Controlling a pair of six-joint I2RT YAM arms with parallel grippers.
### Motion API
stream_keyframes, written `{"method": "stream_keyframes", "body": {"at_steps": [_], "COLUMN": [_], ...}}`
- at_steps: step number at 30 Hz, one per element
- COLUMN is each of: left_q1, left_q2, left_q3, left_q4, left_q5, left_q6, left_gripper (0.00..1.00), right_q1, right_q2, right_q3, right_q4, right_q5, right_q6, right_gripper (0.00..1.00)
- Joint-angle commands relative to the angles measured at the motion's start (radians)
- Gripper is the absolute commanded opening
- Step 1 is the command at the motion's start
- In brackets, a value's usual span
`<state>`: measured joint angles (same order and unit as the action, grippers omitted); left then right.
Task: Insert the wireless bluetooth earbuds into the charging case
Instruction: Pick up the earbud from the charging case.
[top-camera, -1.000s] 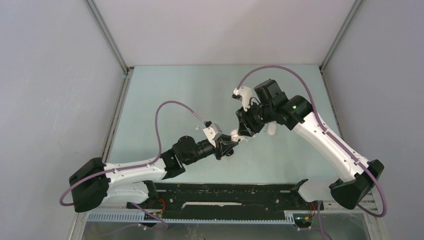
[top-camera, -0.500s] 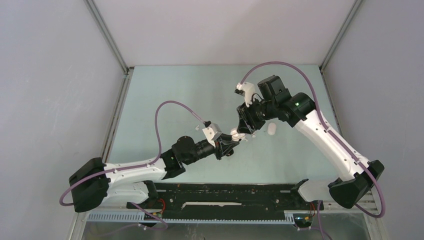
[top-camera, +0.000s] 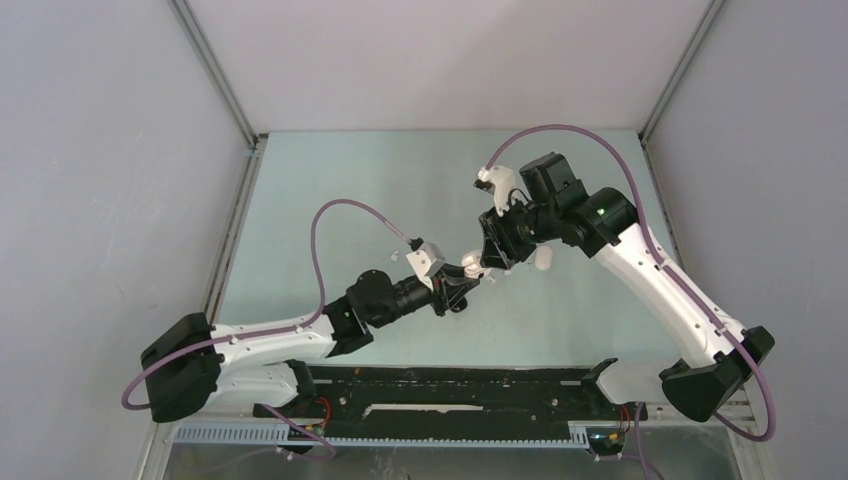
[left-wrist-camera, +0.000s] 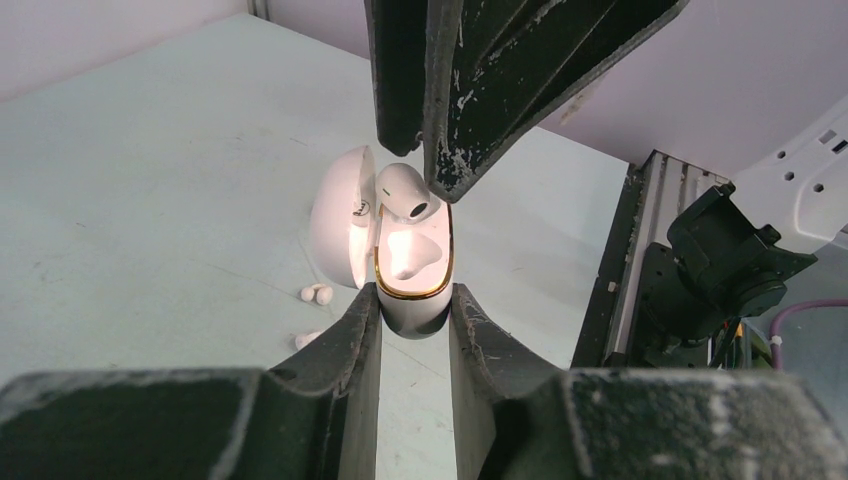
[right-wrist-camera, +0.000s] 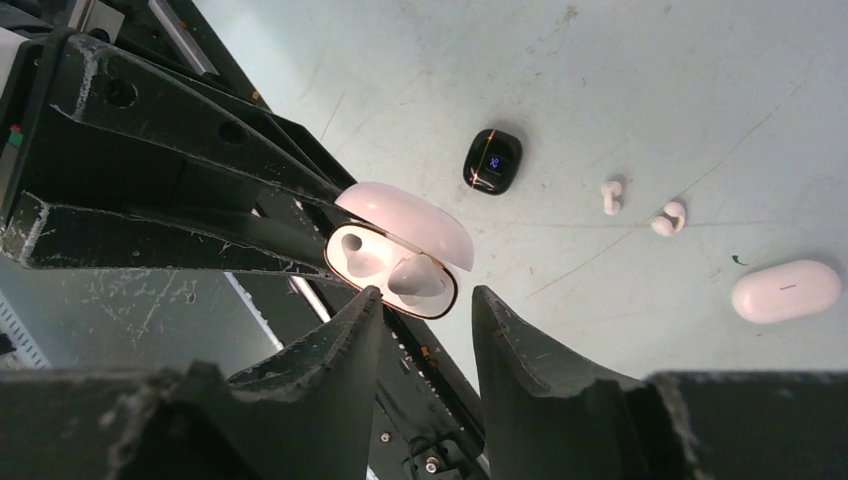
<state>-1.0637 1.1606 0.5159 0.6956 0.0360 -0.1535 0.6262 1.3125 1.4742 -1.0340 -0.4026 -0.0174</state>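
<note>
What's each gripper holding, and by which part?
Left gripper clamps the open charging case by its lower body. Right gripper holds nothing, jaws apart over the earbud in the case.

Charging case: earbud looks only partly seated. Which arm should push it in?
Right, probably. The left gripper is shut on the charging case, so it is occupied. The right gripper is open, its tips right at the white earbud protruding from its slot.

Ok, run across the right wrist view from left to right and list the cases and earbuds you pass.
open white charging case → black case → white earbud → second white earbud → closed white case
</note>
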Motion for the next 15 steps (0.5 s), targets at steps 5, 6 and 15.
{"method": "stream_keyframes", "body": {"at_steps": [5, 6, 15], "left_q1": [0.004, 0.004, 0.004], "left_q2": [0.013, 0.013, 0.01], "left_q3": [0.049, 0.048, 0.042], "left_q4": [0.059, 0.059, 0.067], "left_q5": [-0.003, -0.002, -0.003], "left_q6": [-0.016, -0.016, -0.018], "left_gripper": [0.0, 0.0, 0.0], "right_q1": [0.014, 0.017, 0.047], "right_q2": [0.007, 0.013, 0.037], "right_q3": [0.013, 0.017, 0.015], "right_q4": [0.02, 0.024, 0.042], "right_q5": [-0.019, -0.019, 0.01], "right_q6": [0.013, 0.013, 0.013], "right_gripper": [0.39, 0.38, 0.37]}}
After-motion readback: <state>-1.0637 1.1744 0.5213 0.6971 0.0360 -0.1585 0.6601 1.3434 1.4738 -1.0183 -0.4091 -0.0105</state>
